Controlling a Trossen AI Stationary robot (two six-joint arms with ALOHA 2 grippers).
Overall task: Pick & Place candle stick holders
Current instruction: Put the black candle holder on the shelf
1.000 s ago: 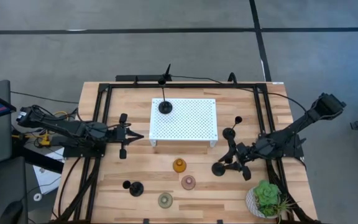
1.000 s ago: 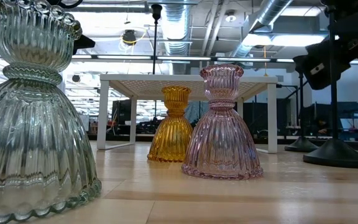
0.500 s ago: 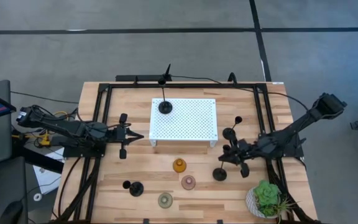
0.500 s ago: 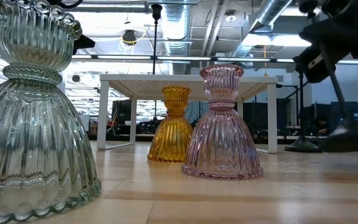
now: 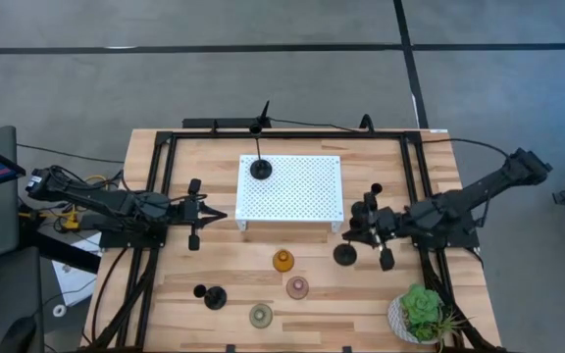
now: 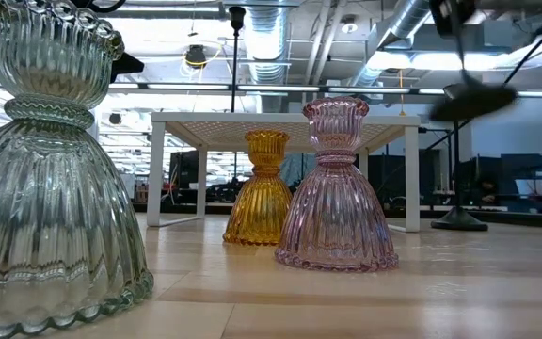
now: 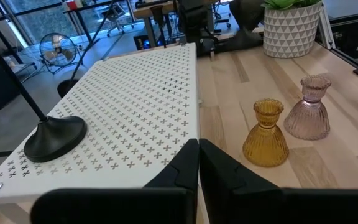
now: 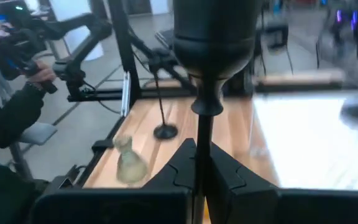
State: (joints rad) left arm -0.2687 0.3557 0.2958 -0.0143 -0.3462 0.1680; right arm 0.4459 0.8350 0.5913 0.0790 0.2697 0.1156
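My right gripper (image 5: 366, 233) is shut on a matte black candle stick holder, whose disc base (image 5: 345, 255) hangs above the table in front of the white perforated platform (image 5: 292, 188). In the low view its base (image 6: 473, 97) is high in the air. A second black holder (image 5: 261, 169) stands on the platform. A third (image 5: 214, 296) stands at the near left. Another (image 6: 457, 221) stands behind the gripper. The amber (image 5: 282, 261), pink (image 5: 297, 287) and pale green (image 5: 261, 315) holders stand on the table. My left gripper (image 5: 209, 213) waits shut, left of the platform. My right gripper pinches the black holder's thin stem (image 8: 202, 140) between its two fingers, a little below the cup (image 8: 213, 37). The fingers come about level from the table's right and lie across the stem. The holder is lifted clear and tilted, its base (image 5: 345, 255) toward the near edge.
A green potted plant (image 5: 422, 314) stands at the near right corner. Black frame rails (image 5: 160, 196) run along the table's left and right sides. A person's dark sleeve (image 8: 5, 112) shows beyond the table's left side.
My right gripper, shut on the black holder, has gone up and toward the far edge, nearer the platform. The holder, which stood on the table, is now lifted clear and has tipped, its base high above the table top.
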